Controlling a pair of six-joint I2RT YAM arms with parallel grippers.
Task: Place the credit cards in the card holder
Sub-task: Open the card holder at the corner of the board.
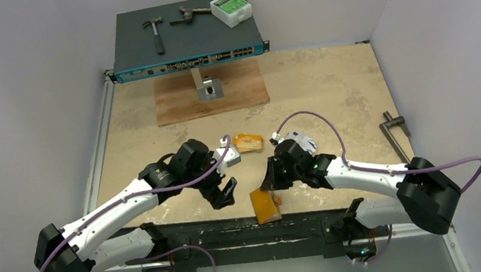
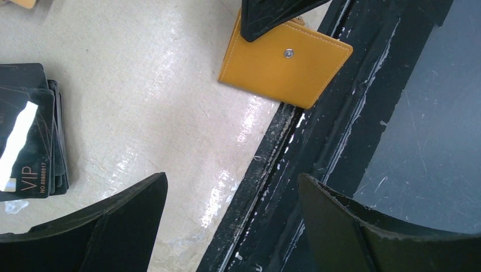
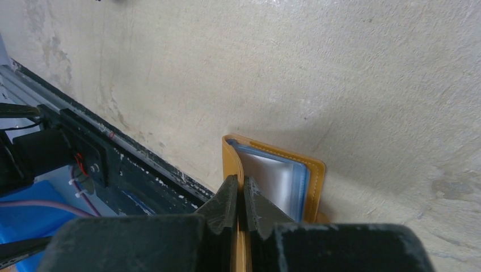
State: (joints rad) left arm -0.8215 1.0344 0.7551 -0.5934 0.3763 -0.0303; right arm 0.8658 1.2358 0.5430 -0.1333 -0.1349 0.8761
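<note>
In the right wrist view's lower centre, right gripper [image 3: 239, 188] clamps card holder [image 3: 315, 180] cover; plastic sleeves [image 3: 277, 181] show only here. Left gripper [image 2: 232, 181] stands apart.

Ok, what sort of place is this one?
Likely a robotics lab test cell: plain pale walls boxing in a worn table, a network switch at the back, and a hammer lying on it.

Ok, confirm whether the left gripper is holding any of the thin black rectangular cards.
No, the left gripper is open and empty; the pile of thin black cards lies on the table beside it.
</note>
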